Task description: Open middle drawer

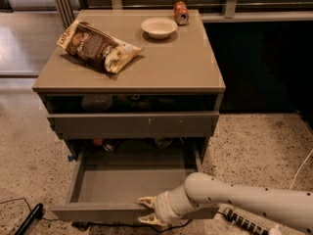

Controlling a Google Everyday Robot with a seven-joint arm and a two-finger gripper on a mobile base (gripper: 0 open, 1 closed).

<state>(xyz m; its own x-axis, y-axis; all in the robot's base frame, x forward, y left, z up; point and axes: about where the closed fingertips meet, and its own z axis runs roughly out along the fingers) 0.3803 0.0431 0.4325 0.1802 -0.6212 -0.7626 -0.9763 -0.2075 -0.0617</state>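
Observation:
The middle drawer of the grey-brown cabinet stands pulled far out toward me, showing its matte grey inside with a few things at its back. My gripper is at the drawer's front panel, right of its middle. One pale finger lies over the top edge and the other sits on the outer face, so the gripper is clamped on the panel. My white arm comes in from the lower right. The lowest drawer is hidden under the open one.
The taller top drawer front with a pale centre mark is slightly ajar. On the cabinet top lie a chip bag, a white bowl and a can. A power strip and a black cable lie on the floor.

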